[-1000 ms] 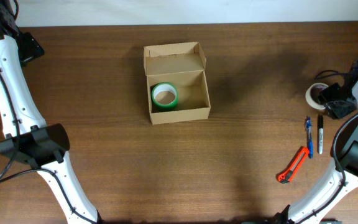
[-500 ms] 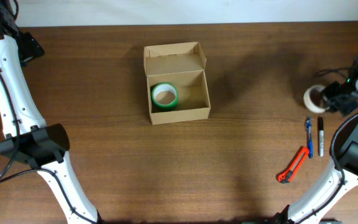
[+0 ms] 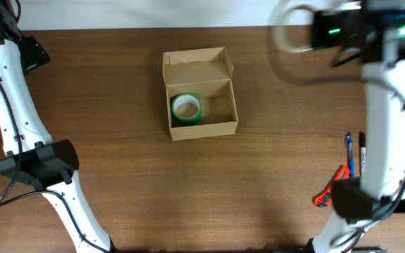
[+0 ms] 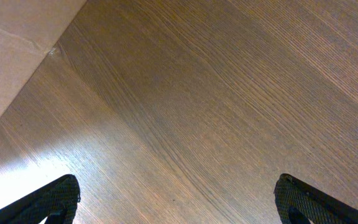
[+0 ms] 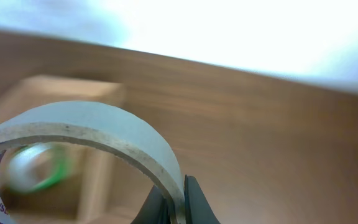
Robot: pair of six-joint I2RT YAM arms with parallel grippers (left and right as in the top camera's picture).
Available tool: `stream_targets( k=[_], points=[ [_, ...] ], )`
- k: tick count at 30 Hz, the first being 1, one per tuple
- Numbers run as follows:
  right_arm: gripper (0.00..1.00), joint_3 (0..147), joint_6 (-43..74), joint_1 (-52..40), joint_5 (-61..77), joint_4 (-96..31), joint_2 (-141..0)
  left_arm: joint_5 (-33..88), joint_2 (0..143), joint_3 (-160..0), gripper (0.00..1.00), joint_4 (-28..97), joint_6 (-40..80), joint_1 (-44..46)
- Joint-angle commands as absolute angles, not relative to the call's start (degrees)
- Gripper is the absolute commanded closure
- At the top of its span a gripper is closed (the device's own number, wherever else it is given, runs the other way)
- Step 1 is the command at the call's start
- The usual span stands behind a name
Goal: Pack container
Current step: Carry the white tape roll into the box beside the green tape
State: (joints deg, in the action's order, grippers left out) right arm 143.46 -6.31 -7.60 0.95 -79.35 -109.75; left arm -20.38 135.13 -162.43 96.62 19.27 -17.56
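Observation:
The container, a tan cardboard box with its flap lid open at the back, stands at the table's middle with a green tape roll inside at its left. My right gripper is shut on a white tape roll and holds it in the air to the right of the box, blurred by motion. In the right wrist view the white roll is pinched between the fingers, with the box and green roll blurred behind. My left gripper is open over bare wood.
At the table's right lie a blue pen, a black marker and a red box cutter. A cardboard edge shows in the left wrist view. The left arm runs along the left side.
My right gripper has risen from the table's right edge with the white tape roll and swung left towards the box. The left arm has not moved.

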Motion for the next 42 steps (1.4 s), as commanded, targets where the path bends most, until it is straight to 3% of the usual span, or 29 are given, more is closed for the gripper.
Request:
stream_targets(
  k=[1,5,13,42],
  points=[
    [0.96,142.45,-13.21,-16.73,-4.05,-80.23,-112.68,-20.34,133.27,-162.12,0.00,96.66,19.86,-17.91],
    [0.96,142.28,-13.30,-25.43,-6.68,-79.83,-119.17,-20.34,133.27,-162.12,0.00,96.66,19.88,-17.91],
    [0.96,142.30,-13.23,-30.89,-5.06,-78.61,-131.70,-20.34,133.27,-162.12,0.00,96.66,19.88,-17.91],
    [0.96,141.95,-10.83,-33.36,-0.43,-72.18,-142.96,-20.34,133.27,-162.12,0.00,96.66,19.88,-17.91]
  ],
)
